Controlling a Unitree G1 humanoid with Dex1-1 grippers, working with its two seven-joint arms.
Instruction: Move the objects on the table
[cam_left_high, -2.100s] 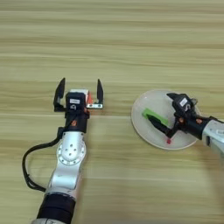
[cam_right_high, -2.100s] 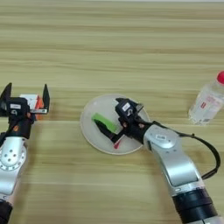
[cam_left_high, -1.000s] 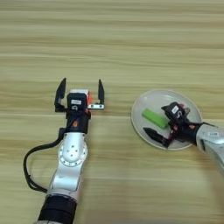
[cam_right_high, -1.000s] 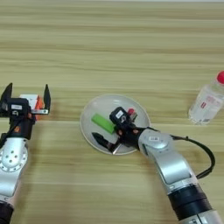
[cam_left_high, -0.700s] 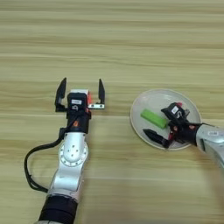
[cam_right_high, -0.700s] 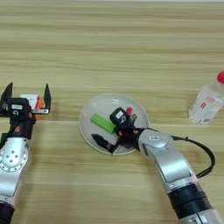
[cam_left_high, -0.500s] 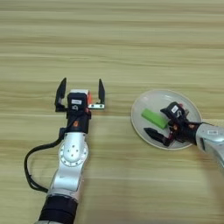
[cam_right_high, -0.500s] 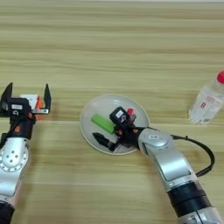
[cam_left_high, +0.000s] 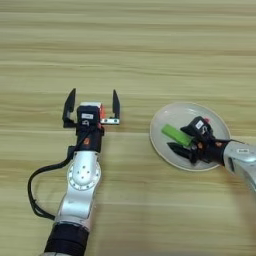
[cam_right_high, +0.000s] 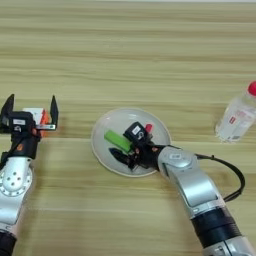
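Note:
The puzzle cube (cam_left_high: 103, 115) rests on the table (cam_left_high: 130, 55) at centre left, its white face (cam_right_high: 33, 114) showing. My left gripper (cam_left_high: 92, 103) stands open with one finger on either side of the cube. The green block (cam_right_high: 118, 140) lies in the round pale plate (cam_right_high: 107, 122). My right gripper (cam_right_high: 125, 148) is low over the plate's middle, right beside the block. Only a red end of the marker (cam_right_high: 148, 128) shows behind that gripper; the rest is hidden, and whether it is held is unclear.
A clear plastic bottle (cam_right_high: 237, 118) with a red cap stands at the right edge of the table. A black cable (cam_left_high: 37, 185) loops out beside my left forearm, and another (cam_right_high: 231, 172) trails from my right arm.
My right gripper came down a little from just over the plate, where it was open and empty, to sit low in the plate; it has stayed still for the last second. The left gripper has not moved.

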